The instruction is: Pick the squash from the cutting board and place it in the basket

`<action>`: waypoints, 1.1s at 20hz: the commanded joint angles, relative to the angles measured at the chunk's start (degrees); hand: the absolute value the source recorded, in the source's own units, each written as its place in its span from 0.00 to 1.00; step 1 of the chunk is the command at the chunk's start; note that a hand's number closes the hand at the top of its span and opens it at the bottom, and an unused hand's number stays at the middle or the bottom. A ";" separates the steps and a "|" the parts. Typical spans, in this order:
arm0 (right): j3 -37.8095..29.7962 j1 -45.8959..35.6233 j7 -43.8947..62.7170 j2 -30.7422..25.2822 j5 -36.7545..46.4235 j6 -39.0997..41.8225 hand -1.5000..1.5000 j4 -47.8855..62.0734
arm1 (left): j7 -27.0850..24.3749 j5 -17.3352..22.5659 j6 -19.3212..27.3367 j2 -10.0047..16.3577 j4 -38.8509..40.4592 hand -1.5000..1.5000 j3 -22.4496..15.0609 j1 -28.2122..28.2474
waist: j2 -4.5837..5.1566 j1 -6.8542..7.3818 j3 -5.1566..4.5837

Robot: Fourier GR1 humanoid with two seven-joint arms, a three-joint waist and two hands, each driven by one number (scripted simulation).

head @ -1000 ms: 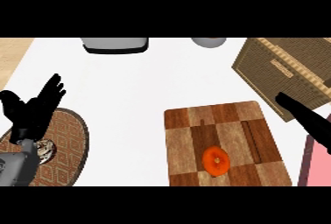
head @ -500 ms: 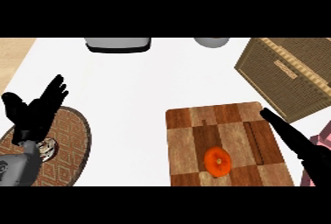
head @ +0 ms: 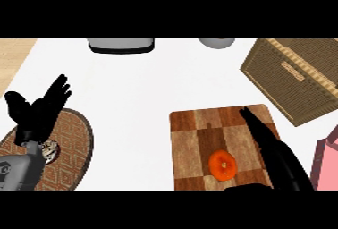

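Right hand (head: 274, 152) over cutting board (head: 198, 129), fingers straight, squash (head: 223, 165) just left

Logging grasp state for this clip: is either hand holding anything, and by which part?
Nothing is held. The right hand is straight-fingered over the cutting board, beside the squash; the left hand rests open.

round brown patterned mat (head: 74, 142) lay at the white counter's (head: 145, 98) left edge | grey boxy item (head: 120, 44) sat at far edge | small grey round item (head: 217, 43) sat right of it | pink object (head: 327, 163) showed at right edge
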 commanded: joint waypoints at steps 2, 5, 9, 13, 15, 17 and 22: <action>2.15 2.42 -2.28 1.10 4.24 -2.72 0.00 7.32 | -0.06 -0.97 -0.13 -1.02 -5.15 0.50 -0.11 4.70 | -0.08 0.30 -0.02; 1.30 1.17 -4.30 1.13 3.74 -2.52 0.00 10.74 | 0.37 1.58 -4.53 2.19 2.02 0.50 4.48 -1.52 | 0.02 -0.03 -0.04; 3.51 1.06 -3.50 2.92 7.44 -3.28 0.00 13.65 | 0.97 -3.35 -0.64 -1.85 -2.70 0.50 1.64 1.25 | -0.04 0.01 -0.04; 1.13 2.26 -9.69 1.25 6.19 -4.80 0.00 18.32 | -3.25 -1.04 -5.03 -0.97 0.85 0.50 4.69 3.57 | -0.01 0.03 -0.04; -0.93 0.66 -9.30 1.02 4.47 -2.53 0.00 15.92 | 2.08 -1.67 -4.10 -1.28 2.27 0.50 4.74 -3.44 | 0.00 -0.12 -0.04; -0.36 2.01 -8.68 1.33 4.69 -1.58 0.00 13.33 | -0.54 -4.55 -2.09 -3.68 3.27 0.50 3.70 -2.46 | -0.01 -0.13 -0.04; 1.66 5.82 -10.07 2.71 2.82 -1.52 0.00 10.41 | 3.06 -4.65 -1.66 -4.06 -2.25 0.50 3.36 -1.25 | -0.07 -0.08 -0.03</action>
